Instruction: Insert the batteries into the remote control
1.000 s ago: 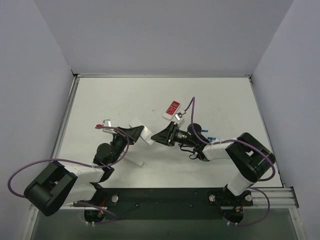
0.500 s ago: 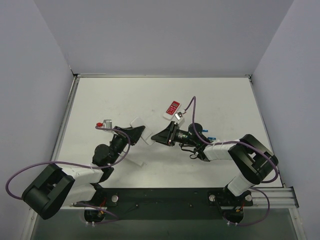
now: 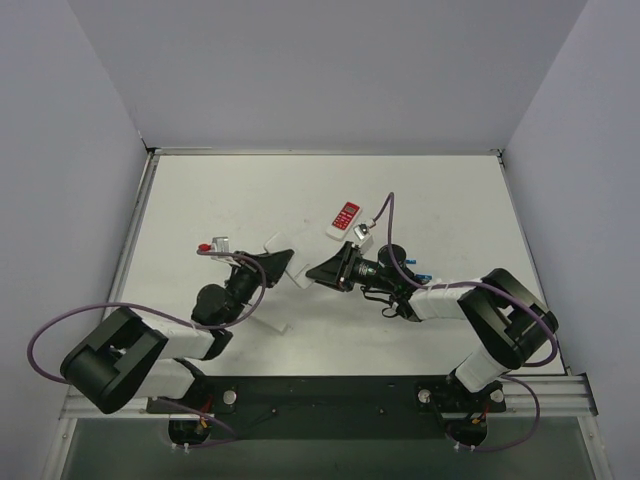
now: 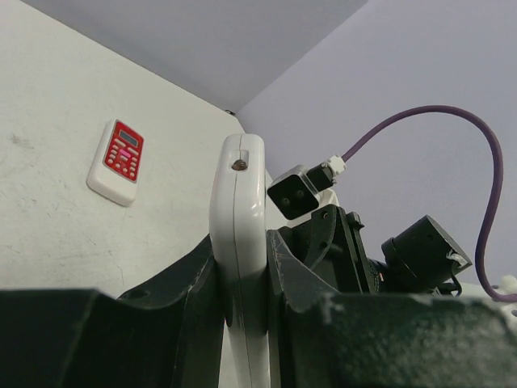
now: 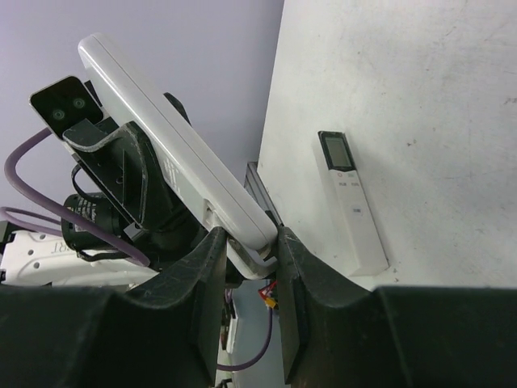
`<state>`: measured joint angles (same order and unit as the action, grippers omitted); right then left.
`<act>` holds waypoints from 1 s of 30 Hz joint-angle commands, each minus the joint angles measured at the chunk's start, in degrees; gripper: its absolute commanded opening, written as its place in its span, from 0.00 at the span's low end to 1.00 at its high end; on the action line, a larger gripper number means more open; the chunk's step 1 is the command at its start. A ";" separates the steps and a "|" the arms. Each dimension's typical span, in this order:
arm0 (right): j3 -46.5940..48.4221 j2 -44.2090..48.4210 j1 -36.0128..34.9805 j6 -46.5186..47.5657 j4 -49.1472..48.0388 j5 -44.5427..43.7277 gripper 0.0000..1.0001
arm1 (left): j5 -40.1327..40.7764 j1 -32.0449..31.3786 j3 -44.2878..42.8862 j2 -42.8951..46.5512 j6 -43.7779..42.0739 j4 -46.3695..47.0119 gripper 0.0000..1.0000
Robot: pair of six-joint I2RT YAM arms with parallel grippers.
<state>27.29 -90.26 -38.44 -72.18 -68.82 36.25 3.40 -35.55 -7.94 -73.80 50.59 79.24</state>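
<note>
A white remote control is held above the table between both arms. My left gripper is shut on its left part; the left wrist view shows the remote edge-on between the jaws of the left gripper. My right gripper is shut on its other end, and the right wrist view shows the remote slanting up out of the right gripper. Small blue batteries lie on the table beside the right forearm, partly hidden by it.
A red-and-white remote lies on the table behind the grippers and shows in the left wrist view. Another long white remote lies near the left arm and shows in the right wrist view. Purple cables loop from both wrists.
Both grippers with the white remote have stayed about where they were. The left arm's elbow has swung inward. Both grips are unchanged.
</note>
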 commanded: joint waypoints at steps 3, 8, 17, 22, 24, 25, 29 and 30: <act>0.57 0.09 -0.15 -1.12 -4.75 0.40 0.17 | 2.58 -0.40 -1.37 -7.93 -0.05 6.18 0.00; 0.05 -3.43 0.90 -1.82 -6.50 0.75 0.17 | 2.14 -0.66 -2.07 -16.10 0.74 12.42 0.00; -0.04 -14.68 3.19 -5.16 -15.56 1.72 0.19 | -0.15 -0.66 -6.29 -28.06 -0.93 16.12 0.00; 0.40 -17.58 3.80 -4.98 -15.65 1.72 0.22 | 0.56 -0.40 -7.96 -30.61 -2.51 16.21 0.00; 0.49 -18.63 3.98 -5.07 -15.91 1.72 0.22 | 0.56 -0.40 -8.49 -31.40 -2.86 16.21 0.00; 0.49 -18.90 4.16 -5.16 -16.00 1.63 0.22 | 0.73 -0.31 -8.75 -32.10 -3.39 16.21 0.00; -0.30 -20.04 4.68 -4.99 -15.82 1.46 0.19 | 1.35 1.00 -8.67 -32.37 -5.06 16.21 0.00; -0.48 -20.39 4.86 -4.99 -16.00 1.37 0.18 | 1.35 1.44 -8.49 -32.20 -5.23 16.21 0.00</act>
<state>26.55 -110.04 -34.39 -77.06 -72.69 37.01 3.97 -35.77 -16.82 -104.86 50.78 79.99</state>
